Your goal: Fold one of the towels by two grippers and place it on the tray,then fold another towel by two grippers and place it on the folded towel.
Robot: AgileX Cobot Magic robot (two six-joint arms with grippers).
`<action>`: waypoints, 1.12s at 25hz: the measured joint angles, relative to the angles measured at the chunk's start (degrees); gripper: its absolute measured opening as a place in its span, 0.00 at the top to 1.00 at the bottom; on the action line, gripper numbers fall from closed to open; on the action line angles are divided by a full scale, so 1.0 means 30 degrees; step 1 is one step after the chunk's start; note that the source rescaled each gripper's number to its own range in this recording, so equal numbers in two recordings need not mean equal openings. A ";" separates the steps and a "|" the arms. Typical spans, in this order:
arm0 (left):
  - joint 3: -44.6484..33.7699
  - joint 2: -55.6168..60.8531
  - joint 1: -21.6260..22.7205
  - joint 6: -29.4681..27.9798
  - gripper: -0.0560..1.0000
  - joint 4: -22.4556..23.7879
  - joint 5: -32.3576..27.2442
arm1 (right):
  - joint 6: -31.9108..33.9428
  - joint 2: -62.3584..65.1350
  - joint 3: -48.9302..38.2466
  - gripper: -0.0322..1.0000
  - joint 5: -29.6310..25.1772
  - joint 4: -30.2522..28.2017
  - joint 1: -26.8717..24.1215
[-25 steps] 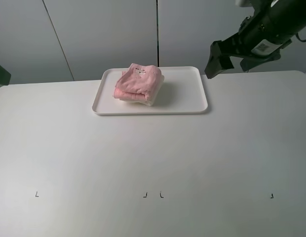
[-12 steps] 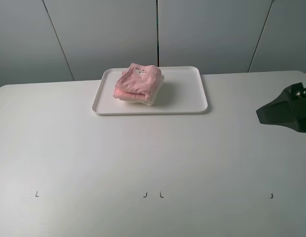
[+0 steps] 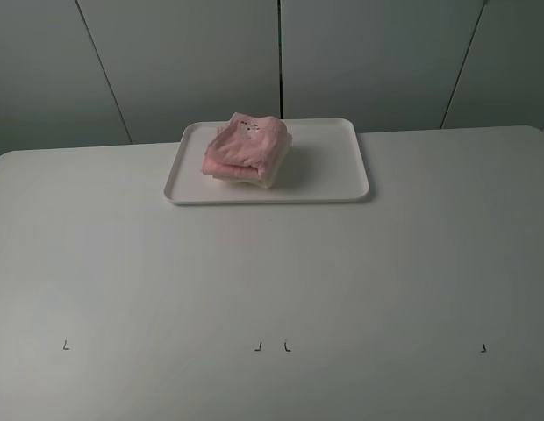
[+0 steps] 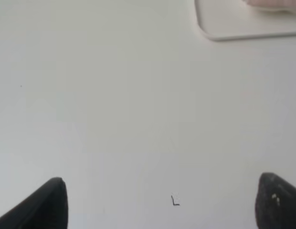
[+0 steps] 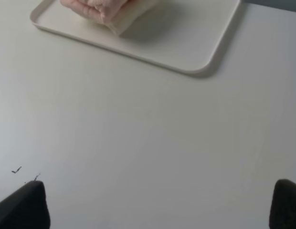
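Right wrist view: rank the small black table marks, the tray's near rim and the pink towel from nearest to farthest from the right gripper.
1. Small black table marks: on the bare table, just off one open fingertip of the right gripper.
2. Tray's near rim: across the bare table, well ahead.
3. Pink towel: on the tray, beyond that rim, atop the cream towel.

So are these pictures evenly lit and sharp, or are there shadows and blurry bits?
High view: soft, even light, with a faint shadow right of the pink towel on the tray. Left wrist view: sharp table, but blurred dark pincer tips at the edge. Right wrist view: the tray casts a thin shadow along its rim, and the towel looks slightly soft.
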State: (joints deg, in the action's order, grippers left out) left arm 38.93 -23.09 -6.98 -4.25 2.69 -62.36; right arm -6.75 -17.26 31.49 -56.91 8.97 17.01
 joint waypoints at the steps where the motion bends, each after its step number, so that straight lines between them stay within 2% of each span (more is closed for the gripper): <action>1: -0.0229 0.0456 0.0000 0.0000 0.00 0.0000 -0.0034 | 0.0000 0.0427 0.0000 0.00 -0.0296 0.0000 0.0000; 9: -0.1048 0.4966 0.0000 0.0000 0.00 0.0000 -0.0459 | 0.0403 0.3003 -0.0153 0.00 -0.2697 -0.0187 0.0000; 18: -0.2442 0.7572 0.0000 -0.1273 0.00 0.0036 -0.1550 | 0.0410 0.4388 -0.0311 0.00 -0.2291 -0.0261 0.0000; 28: -0.3088 0.7698 0.0000 -0.1521 0.00 0.1052 -0.0183 | 0.0378 0.4556 -0.0727 0.00 -0.2061 -0.0261 0.0000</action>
State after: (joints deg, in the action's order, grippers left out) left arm 29.67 0.00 -6.98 -8.82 5.85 -62.91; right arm -5.62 -3.60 29.31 -63.09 8.18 17.01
